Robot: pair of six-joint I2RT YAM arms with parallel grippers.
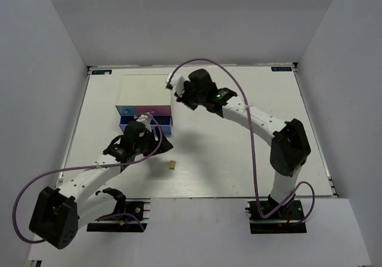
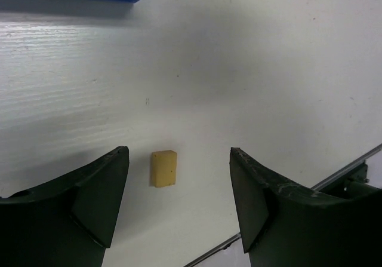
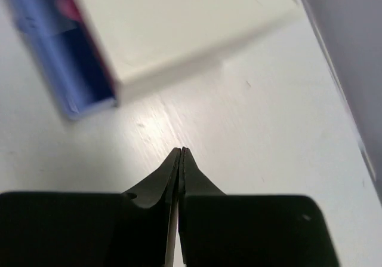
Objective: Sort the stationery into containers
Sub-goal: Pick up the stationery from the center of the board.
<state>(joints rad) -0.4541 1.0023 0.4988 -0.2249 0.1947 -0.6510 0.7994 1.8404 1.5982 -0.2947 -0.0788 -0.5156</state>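
While left hand (image 2: 178, 152) gapes toward tan eraser (image 2: 164, 168), right hand (image 3: 181, 150) is pressed together near box (image 3: 179, 22) corner.

Clearly a robotics lab test cell. Shown by a plain white table (image 1: 215, 165) boxed in by bare grey walls (image 1: 48, 40), two robot arms (image 1: 262, 119) bolted at its near edge, purple cables (image 1: 254, 165) looping from them.

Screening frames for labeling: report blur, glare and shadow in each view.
Top external: evenly lit and sharp, with soft shadows on the table. Left wrist: the tan eraser is in focus. Right wrist: the drawer box is blurred, there is a glare patch on the table before the shut right hand, and the hand itself is a dark silhouette.
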